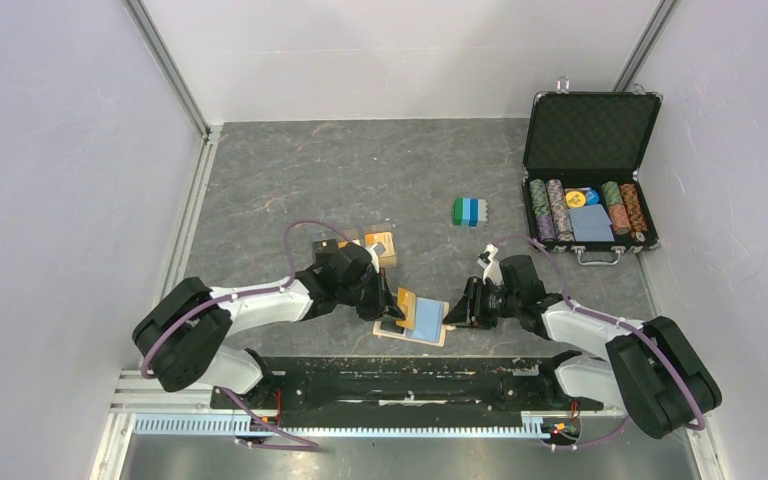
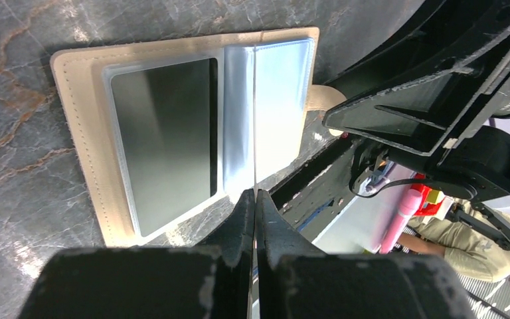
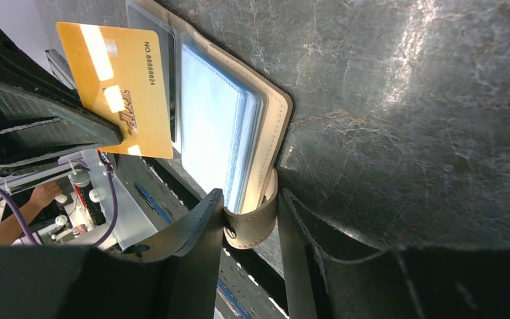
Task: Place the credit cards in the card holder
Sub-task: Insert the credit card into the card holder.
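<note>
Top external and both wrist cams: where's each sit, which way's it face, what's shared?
Top external: above and behind the bases, facing down; shows both arms, left gripper, right gripper.
Left wrist: on the left arm, facing down past its shut fingers at the black card.
Right wrist: on the right arm, facing past its fingers, astride the snap tab, toward the orange card.
Shared: all three see the open card holder.

The card holder is tan, lined light-blue; the card orange-gold.
</note>
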You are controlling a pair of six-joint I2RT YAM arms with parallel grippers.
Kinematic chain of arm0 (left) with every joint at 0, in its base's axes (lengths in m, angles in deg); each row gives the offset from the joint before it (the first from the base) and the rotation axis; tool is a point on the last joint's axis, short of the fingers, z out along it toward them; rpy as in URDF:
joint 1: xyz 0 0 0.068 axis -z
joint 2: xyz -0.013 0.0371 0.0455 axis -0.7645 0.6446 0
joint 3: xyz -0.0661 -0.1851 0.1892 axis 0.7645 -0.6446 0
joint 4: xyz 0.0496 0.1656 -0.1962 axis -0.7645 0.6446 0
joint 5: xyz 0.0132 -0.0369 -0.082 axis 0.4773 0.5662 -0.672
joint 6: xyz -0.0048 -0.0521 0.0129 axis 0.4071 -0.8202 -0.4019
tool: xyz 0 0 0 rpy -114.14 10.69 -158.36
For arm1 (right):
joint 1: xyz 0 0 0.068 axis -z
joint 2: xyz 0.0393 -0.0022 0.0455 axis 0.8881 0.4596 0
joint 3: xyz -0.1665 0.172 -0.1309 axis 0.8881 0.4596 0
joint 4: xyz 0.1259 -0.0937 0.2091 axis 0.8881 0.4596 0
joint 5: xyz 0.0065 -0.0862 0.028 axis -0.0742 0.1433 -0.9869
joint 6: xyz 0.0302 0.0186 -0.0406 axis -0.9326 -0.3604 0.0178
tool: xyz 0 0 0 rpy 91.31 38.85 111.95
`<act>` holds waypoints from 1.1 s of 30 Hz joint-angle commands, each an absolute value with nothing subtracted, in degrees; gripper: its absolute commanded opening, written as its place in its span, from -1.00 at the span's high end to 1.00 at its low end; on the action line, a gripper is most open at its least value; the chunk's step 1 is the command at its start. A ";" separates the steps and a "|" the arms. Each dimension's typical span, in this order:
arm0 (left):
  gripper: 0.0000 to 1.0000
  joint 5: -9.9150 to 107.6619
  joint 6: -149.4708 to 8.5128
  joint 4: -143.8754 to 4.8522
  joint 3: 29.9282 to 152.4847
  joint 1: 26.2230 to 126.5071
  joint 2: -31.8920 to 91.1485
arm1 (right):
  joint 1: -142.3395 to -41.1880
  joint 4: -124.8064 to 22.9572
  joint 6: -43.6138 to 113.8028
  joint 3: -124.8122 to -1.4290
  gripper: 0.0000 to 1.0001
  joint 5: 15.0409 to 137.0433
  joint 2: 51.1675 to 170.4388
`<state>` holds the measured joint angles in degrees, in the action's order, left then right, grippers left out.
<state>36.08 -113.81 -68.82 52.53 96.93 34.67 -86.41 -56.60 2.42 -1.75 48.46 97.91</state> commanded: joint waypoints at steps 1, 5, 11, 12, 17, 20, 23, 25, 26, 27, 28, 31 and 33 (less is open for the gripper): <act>0.95 37.02 -110.53 -67.01 55.77 97.24 36.63 | -86.60 -55.83 3.17 -1.36 0.25 49.32 98.13; 0.95 36.25 -109.71 -66.03 56.67 97.24 38.23 | -86.54 -55.76 3.45 -1.63 0.25 49.32 98.56; 0.95 35.62 -109.00 -65.43 57.26 97.24 39.52 | -86.56 -55.53 3.89 -1.82 0.26 49.40 98.90; 0.95 35.28 -108.92 -65.39 57.39 97.24 39.89 | -86.62 -55.30 4.11 -2.02 0.26 49.49 98.97; 0.95 32.95 -107.89 -65.72 58.47 97.34 42.14 | -86.54 -55.13 4.47 -2.45 0.27 49.61 99.44; 0.95 32.88 -107.18 -64.90 58.60 97.41 42.10 | -86.55 -55.13 4.57 -2.54 0.27 49.67 99.65; 0.95 33.22 -106.38 -63.79 58.69 97.41 41.62 | -86.50 -55.21 4.64 -2.60 0.27 49.67 99.68; 0.95 33.31 -105.81 -62.92 58.91 97.41 41.59 | -86.55 -55.18 4.64 -2.69 0.27 49.66 99.81; 0.95 33.32 -105.54 -62.68 58.86 97.37 41.61 | -86.61 -55.19 4.73 -2.81 0.27 49.67 99.86; 0.96 33.11 -105.40 -62.66 58.92 97.41 41.70 | -86.54 -55.21 4.73 -2.92 0.27 49.61 99.97; 0.95 32.85 -105.32 -62.64 58.90 97.41 41.86 | -86.59 -55.20 4.81 -2.92 0.27 49.66 99.95; 0.95 31.41 -105.35 -62.58 58.96 97.41 42.27 | -86.53 -55.20 4.87 -3.03 0.27 49.62 100.04; 0.95 31.17 -105.92 -61.60 58.92 97.41 41.92 | -86.54 -55.19 4.91 -3.08 0.27 49.58 100.05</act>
